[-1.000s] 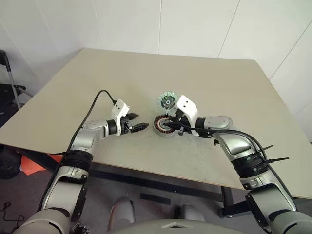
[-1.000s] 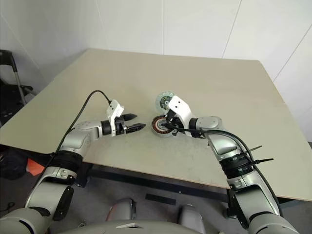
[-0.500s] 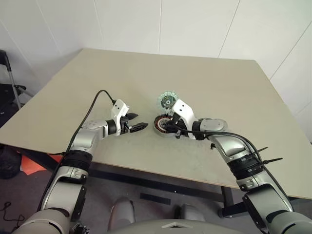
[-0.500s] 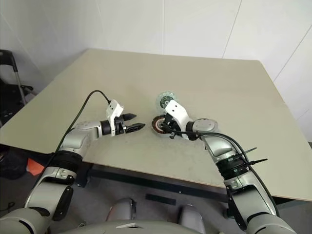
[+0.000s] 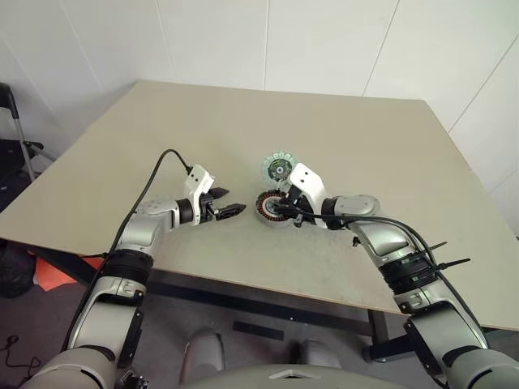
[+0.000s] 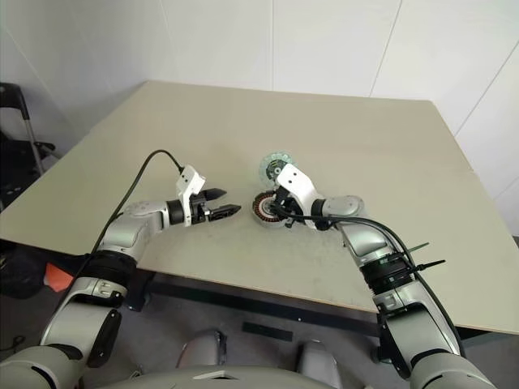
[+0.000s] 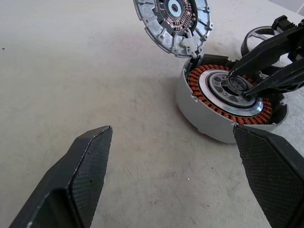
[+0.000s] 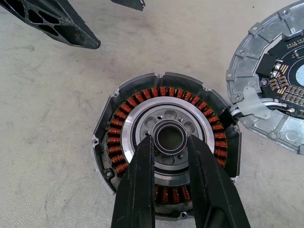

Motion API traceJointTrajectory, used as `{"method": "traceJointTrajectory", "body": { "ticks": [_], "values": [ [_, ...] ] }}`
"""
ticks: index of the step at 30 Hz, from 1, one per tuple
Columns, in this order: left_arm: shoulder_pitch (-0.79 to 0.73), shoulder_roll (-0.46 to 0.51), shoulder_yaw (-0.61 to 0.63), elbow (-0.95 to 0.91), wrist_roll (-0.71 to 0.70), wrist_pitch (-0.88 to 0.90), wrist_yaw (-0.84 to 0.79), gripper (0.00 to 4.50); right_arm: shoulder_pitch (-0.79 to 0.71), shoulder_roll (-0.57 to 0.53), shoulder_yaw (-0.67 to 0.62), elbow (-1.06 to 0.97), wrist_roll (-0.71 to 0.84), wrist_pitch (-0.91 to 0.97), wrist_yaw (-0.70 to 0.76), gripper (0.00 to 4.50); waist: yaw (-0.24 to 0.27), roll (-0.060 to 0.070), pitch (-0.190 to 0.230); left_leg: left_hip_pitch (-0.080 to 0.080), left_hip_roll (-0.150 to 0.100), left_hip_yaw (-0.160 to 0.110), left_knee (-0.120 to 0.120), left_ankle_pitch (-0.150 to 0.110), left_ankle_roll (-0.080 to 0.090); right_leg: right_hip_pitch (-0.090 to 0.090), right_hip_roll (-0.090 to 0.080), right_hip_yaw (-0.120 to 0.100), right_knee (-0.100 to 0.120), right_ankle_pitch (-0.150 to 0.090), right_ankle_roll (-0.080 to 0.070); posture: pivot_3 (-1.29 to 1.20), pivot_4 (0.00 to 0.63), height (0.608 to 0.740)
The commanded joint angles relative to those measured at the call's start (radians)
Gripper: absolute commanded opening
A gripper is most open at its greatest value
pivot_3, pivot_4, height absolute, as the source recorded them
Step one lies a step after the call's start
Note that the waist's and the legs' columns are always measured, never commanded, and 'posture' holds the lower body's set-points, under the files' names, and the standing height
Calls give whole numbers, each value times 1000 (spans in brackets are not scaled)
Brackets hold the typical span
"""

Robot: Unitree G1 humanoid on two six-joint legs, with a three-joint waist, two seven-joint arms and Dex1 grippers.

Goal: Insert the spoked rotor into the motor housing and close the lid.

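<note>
Copper windings (image 8: 118, 142), grey metal motor housing (image 7: 202, 121), seemingly matt table (image 7: 71, 71)

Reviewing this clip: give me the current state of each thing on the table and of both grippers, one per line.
Round grey motor housing with copper-red windings: open, upright on the table.
Silver spoked rotor: on the table beside the housing.
Round grey lid with circuit board: off, tilted up beside the housing.
Left gripper: open, apart from the housing.
Right gripper: fingers astride the housing's centre hub.
</note>
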Motion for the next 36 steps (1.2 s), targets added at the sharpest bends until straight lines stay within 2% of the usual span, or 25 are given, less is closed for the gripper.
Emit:
{"method": "traceJointTrajectory", "body": {
  "ticks": [1, 7, 14, 17, 19, 25, 26, 36],
  "values": [
    [-15, 11, 20, -37, -5, -14, 4, 4332, -23, 0, -27, -16, 18, -2, 14, 1716, 0, 0, 0, 0, 0, 0, 0, 0, 0, 0, 0, 0, 0, 0, 0, 0, 0, 740],
    [-14, 12, 20, -38, -5, -15, 5, 4332, -31, -1, -47, -35, 11, -21, -7, 3789, 0, 0, 0, 0, 0, 0, -1, 0, 0, 0, 0, 0, 0, 0, 0, 0, 0, 740],
    [-16, 10, 19, -32, -3, -18, 6, 4332, -35, -6, -71, -72, 28, -3, -2, 3789, 0, 0, 0, 0, 0, 0, 0, 0, 0, 0, 0, 0, 0, 0, 0, 0, 0, 740],
    [-17, 8, 19, -28, -2, -21, 6, 4332, -30, -3, -81, -86, 53, 9, 16, 3131, 0, 0, 0, 0, 0, 0, 0, 0, 0, 0, 0, 0, 0, 0, 0, 0, 0, 740],
    [-17, 8, 18, -25, -2, -23, 7, 4332, -29, 4, -84, -80, 56, 14, 9, 2511, 0, 0, 0, 0, 0, 0, -1, 0, 0, 0, 0, 0, 0, 0, 0, 0, 0, 740],
    [-19, 9, 19, -16, 2, -32, 11, 4332, -33, 25, -80, -39, 48, 13, -14, 255, 0, 0, 0, 0, 0, 0, -1, 0, 0, 0, 0, 0, 0, 0, 0, 0, 0, 740],
    [-19, 9, 19, -16, 2, -32, 11, 4332, -34, 26, -76, -33, 43, 9, -16, 22, 0, 0, 0, 0, 0, 0, -1, 0, 0, 0, 0, 0, 0, 0, 0, 0, 0, 740],
    [-17, 14, 21, -10, 3, -38, 15, 4332, -29, 53, -46, 40, 12, -5, -38, 22, -1, 0, 0, 0, 0, 0, -1, 0, 0, 0, 0, 0, 0, 0, 0, 0, 0, 740]
  ]
}}
